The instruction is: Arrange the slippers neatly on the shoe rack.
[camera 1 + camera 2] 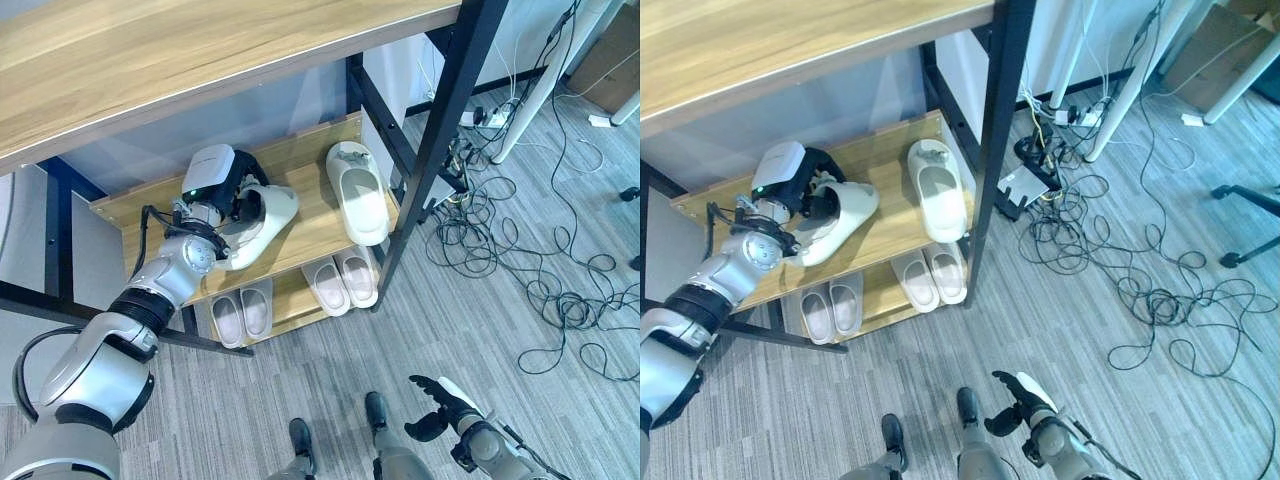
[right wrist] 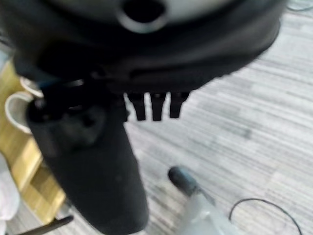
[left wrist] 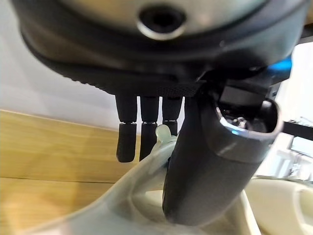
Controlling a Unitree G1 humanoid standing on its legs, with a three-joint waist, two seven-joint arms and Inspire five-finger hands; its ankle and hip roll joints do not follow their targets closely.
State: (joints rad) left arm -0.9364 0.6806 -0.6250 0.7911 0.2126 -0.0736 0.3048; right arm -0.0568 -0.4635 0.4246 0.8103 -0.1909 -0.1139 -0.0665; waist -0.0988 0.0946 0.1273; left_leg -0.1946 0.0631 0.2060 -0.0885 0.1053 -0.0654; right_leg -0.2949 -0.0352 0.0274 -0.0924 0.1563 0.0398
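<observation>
Slipper (image 1: 262,222) pinched at its opening by the left hand (image 1: 243,196), thumb inside and fingers (image 3: 128,139) outside, lying askew on the middle shelf (image 1: 310,235), apparently to be squared beside its mate (image 1: 360,194). Two pairs (already aligned) occupy the bottom shelf (image 1: 288,300). Right hand (image 1: 438,400) hangs loosely spread, idle, above the floor (image 1: 500,330).

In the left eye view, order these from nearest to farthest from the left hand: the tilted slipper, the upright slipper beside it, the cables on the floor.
1. Tilted slipper, held in the left hand.
2. Upright slipper, same shelf, right.
3. Cables, floor beyond the rack.
</observation>
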